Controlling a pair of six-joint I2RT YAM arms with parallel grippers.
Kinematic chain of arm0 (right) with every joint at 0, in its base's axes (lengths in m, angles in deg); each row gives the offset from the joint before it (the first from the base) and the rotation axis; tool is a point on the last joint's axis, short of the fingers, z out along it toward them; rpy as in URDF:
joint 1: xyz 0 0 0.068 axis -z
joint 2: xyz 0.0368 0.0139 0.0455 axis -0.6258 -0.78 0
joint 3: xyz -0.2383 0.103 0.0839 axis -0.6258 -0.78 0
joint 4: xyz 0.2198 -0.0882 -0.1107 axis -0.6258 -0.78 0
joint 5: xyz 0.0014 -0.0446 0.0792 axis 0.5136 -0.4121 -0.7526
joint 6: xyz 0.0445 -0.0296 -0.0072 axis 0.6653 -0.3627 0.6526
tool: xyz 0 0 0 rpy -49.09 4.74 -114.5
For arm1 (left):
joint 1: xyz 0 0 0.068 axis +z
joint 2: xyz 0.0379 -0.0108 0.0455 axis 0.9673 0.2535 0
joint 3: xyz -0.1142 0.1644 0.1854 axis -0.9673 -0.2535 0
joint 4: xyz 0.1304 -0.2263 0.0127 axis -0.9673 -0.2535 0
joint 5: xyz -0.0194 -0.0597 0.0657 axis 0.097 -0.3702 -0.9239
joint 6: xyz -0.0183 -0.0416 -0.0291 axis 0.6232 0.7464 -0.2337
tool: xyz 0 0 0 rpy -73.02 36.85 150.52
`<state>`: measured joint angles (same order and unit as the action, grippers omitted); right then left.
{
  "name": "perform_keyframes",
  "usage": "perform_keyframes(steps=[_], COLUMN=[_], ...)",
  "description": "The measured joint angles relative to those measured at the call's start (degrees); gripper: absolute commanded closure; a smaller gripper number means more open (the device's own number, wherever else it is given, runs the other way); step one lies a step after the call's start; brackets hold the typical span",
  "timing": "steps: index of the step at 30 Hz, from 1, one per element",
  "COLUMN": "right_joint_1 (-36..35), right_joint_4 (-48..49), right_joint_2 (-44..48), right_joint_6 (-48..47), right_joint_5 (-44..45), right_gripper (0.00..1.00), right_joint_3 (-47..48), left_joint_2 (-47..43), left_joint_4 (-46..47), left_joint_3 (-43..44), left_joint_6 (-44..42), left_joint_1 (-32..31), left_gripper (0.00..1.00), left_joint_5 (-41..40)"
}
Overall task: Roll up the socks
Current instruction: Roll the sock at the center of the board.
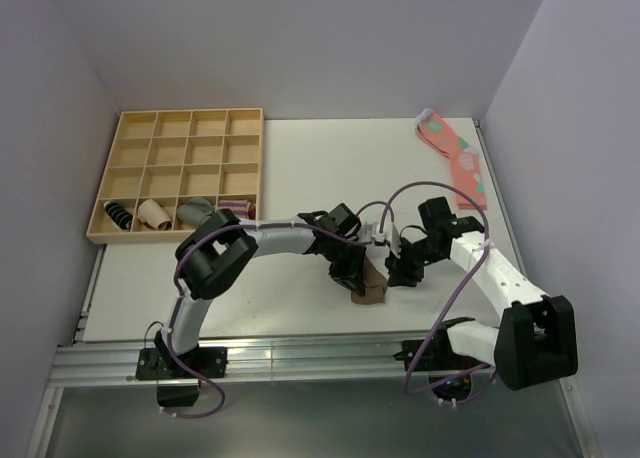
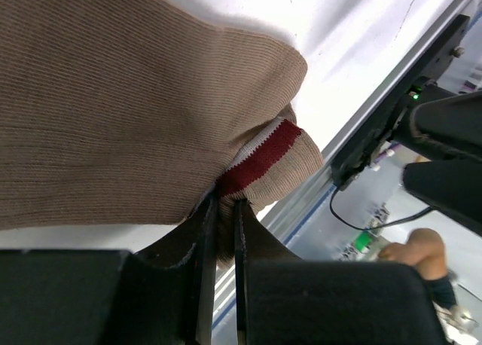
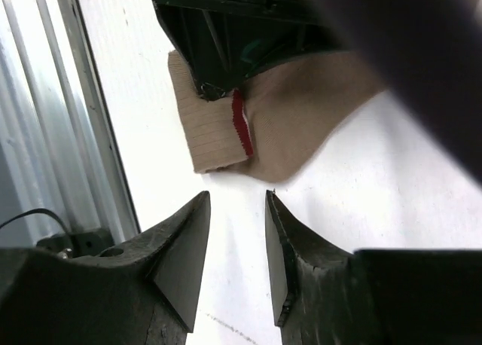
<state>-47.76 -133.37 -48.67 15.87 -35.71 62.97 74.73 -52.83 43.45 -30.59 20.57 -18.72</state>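
Tan sock [image 1: 370, 293] lies on the worktop [image 1: 300, 168] close to its near rail, directly under the left jaws and just ahead of the right jaws. It looks folded over on itself: in the left wrist view the tan body [image 2: 113, 96] laps across the red-and-white cuff stripe [image 2: 260, 157], which peeks out at the fold.

Left jaws: drawn narrow, pinching knit right at that stripe. Likely reason: pinning the folded end so the layers cannot spring apart.

Right jaws: part-way apart, nothing between them but bare worktop. They hover above the worktop, just short of the sock's ribbed edge [image 3: 207, 130], aimed at it and not touching. Reads as a stance for taking a fresh hold while the other side clamps.

Roll judged early; most of the sock is flat, not yet a bundle.

Risk: a pull against the pinch may drag the whole sock toward the rail rather than turn it.

Well beyond the left jaws, a wooden tray [image 1: 190, 111]. Far beyond the right jaws, a coral-pink sock [image 1: 455, 153], not involved.
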Motion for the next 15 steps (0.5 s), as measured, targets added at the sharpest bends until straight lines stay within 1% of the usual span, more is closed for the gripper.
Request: perform_keyframes(steps=[11, 15], right_joint_1=[-10.16, -13.73], right_joint_4=[6.34, 8.68], right_joint_2=[-0.13, 0.70], right_joint_6=[1.27, 2.91], right_joint_5=[6.23, 7.63], right_gripper=[0.56, 0.53], right_joint_3=[-3.58, -5.57], left_joint_2=[1.73, 2.86], left_joint_4=[-0.98, -2.12], left_joint_3=[0.70, 1.88], left_joint_6=[0.66, 0.66], left_joint_1=[1.40, 1.81], left_gripper=[1.00, 1.00], left_joint_5=[4.87, 6.29])
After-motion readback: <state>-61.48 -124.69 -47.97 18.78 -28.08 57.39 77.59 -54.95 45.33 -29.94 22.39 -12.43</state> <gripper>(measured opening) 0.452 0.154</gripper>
